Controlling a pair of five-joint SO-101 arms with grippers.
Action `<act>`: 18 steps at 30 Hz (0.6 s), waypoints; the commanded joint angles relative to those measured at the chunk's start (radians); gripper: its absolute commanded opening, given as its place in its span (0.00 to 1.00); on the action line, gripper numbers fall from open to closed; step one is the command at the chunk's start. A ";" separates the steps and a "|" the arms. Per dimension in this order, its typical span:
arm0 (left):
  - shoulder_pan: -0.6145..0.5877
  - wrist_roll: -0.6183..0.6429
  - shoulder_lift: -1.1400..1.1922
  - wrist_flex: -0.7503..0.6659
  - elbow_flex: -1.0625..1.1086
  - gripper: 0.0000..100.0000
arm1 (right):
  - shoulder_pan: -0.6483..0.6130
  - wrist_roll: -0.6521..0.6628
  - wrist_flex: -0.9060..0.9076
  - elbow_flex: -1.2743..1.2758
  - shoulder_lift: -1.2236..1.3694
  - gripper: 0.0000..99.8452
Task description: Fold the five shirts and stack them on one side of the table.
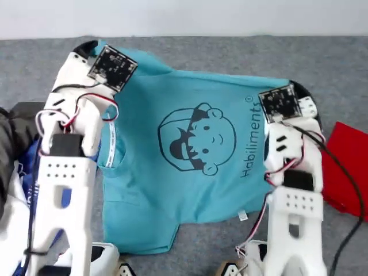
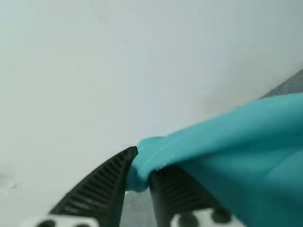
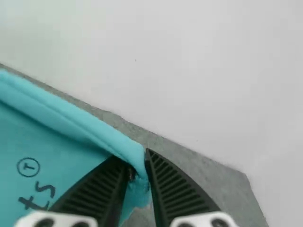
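White left arm and white right arm flank a teal cotton T-shirt with a cartoon-face print, its far side held up off the grey felt table cover by both grippers.
A bare strip of cover runs between the shirt's far edge and the white wall. A pile of dark and blue clothes crowds the left arm's outer side, and a red cloth lies beside the right arm. The shirt is turned crosswise, its neck opening beside the left arm and one sleeve pointing toward the arm bases. The left gripper is clamped on a far fold of the shirt. The right gripper is clamped on its far edge near the lettering.
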 commanded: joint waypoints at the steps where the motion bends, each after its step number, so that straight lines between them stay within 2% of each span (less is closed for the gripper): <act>1: -0.021 -0.031 0.080 -0.068 -0.074 0.01 | -0.016 0.018 -0.102 -0.121 0.151 0.01; 9: -0.066 -0.032 0.321 -0.064 -0.308 0.01 | -0.064 0.017 -0.159 -0.422 0.509 0.01; 18: -0.071 -0.035 0.376 -0.064 -0.326 0.01 | -0.096 0.015 -0.163 -0.580 0.688 0.01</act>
